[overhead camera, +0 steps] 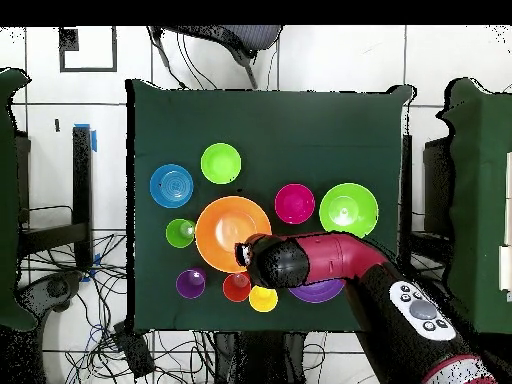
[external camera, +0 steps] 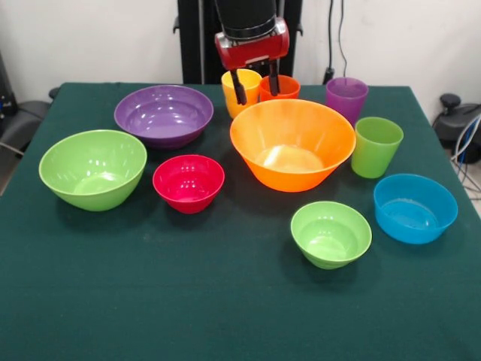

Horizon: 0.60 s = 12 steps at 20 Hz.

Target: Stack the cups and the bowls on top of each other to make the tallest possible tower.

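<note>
Your hand [external camera: 255, 84] hangs open and empty over the orange bowl's [external camera: 292, 144] far rim, bowl just nearer.

green tablecloth [external camera: 225, 316] | office chair [overhead camera: 235, 40] | floor cables [overhead camera: 70, 290]

From above, my arm [overhead camera: 340, 262] reaches across the green table [overhead camera: 300, 130], its head covering most of the purple bowl [overhead camera: 322, 293] and meeting the orange bowl's [overhead camera: 228, 228] rim. In front of and beside that bowl lie the blue bowl [overhead camera: 171, 185], small green bowl [overhead camera: 220, 163], red bowl [overhead camera: 294, 203] and big green bowl [overhead camera: 348, 209]. Green [overhead camera: 180, 233], purple [overhead camera: 190, 284], red-orange [overhead camera: 236, 288] and yellow [overhead camera: 263, 298] cups flank it.
</note>
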Available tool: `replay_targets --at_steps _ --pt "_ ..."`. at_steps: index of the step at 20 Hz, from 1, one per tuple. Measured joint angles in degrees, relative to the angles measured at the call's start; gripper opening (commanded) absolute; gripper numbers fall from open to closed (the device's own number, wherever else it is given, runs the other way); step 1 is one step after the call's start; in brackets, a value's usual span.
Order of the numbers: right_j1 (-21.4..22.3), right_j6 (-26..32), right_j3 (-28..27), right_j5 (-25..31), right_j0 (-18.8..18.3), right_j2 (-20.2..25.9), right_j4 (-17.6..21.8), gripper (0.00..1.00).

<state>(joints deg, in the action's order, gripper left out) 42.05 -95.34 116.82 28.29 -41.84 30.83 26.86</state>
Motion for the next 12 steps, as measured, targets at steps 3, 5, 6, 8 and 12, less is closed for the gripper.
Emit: replay_targets --at_steps 3,5,6,8,12 --pt "-0.6 0.0 0.0 0.0 0.5 -0.2 0.0 1.00" --pt "-0.8 0.0 0.0 0.0 0.7 -0.3 0.0 1.00" --pt "-0.9 0.0 0.0 0.0 0.8 -0.3 0.0 1.00" --pt "-0.9 0.0 0.0 0.0 1.2 -0.5 0.0 1.00" --pt "-0.9 0.0 0.1 0.0 2.8 -1.3 -0.3 1.00"
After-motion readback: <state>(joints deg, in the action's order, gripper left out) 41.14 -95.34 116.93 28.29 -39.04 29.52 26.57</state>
